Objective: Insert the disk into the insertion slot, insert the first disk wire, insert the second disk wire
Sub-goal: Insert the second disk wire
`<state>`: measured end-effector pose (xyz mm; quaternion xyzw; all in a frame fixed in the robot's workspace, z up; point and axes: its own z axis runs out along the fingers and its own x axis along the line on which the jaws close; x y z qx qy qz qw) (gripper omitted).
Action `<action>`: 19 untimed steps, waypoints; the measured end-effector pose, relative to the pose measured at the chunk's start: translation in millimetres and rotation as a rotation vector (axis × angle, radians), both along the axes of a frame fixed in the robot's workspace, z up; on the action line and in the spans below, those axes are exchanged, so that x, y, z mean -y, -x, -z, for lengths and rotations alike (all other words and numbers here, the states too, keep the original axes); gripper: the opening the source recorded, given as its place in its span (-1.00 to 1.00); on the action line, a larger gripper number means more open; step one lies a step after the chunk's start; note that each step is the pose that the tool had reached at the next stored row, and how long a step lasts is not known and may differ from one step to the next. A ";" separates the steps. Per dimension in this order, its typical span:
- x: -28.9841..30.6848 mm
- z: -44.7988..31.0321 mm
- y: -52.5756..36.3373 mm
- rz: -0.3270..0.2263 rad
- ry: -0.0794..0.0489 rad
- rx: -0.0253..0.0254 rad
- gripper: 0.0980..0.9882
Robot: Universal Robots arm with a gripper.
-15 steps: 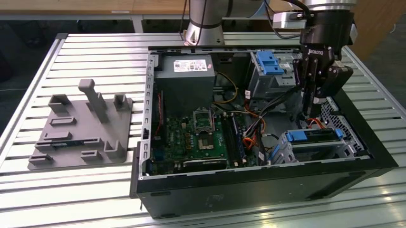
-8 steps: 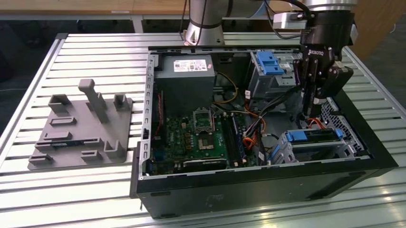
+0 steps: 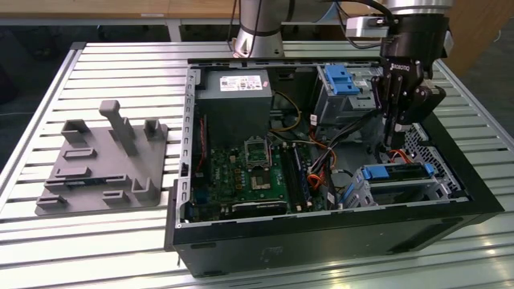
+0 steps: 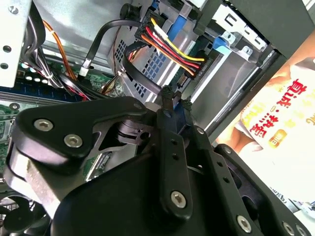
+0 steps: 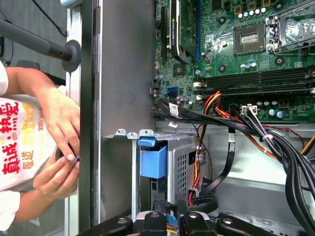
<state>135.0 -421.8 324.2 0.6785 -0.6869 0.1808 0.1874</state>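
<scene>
The disk [image 3: 399, 173], grey in its bright blue carrier, sits inside the insertion slot [image 3: 363, 194], a silver perforated cage at the case's right in the exterior view. A wire of red, yellow and orange strands [image 4: 170, 49] is plugged in at the disk's end. My gripper [image 3: 391, 144] hangs just above the cage. In the second wrist view the gripper [image 4: 176, 98] is closing its fingers on the end of a black flat wire [image 4: 140, 81]. The first wrist view shows the blue carrier [image 5: 153, 160], the cage wall [image 5: 180, 157] and the gripper [image 5: 170, 220] beside the black wire's plug [image 5: 201, 200].
The open computer case [image 3: 321, 232] holds a green motherboard [image 3: 249, 174], a power supply [image 3: 233, 96] and a taller bay with a blue latch [image 3: 341, 81]. A grey fixture plate [image 3: 105, 162] lies at the exterior view's left. A person's hands [image 5: 59, 147] are just outside the case wall.
</scene>
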 end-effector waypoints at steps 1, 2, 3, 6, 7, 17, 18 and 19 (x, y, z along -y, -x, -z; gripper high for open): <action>0.3 0.0 0.0 0.000 -0.002 0.0000 -0.78; 0.6 -0.1 0.0 0.000 -0.003 0.0000 -0.78; 0.9 -0.1 0.0 0.000 -0.005 0.0000 -0.78; 2.4 -0.1 -0.1 0.000 -0.006 0.0000 -0.78; 2.4 -0.1 -0.2 0.000 -0.007 0.0001 -0.78; 5.0 -1.1 -3.4 0.000 -0.029 -0.0024 -0.78; 5.9 -1.6 -3.4 0.000 -0.039 -0.0023 -0.78; 6.8 -2.3 -3.4 0.000 -0.049 -0.0023 -0.78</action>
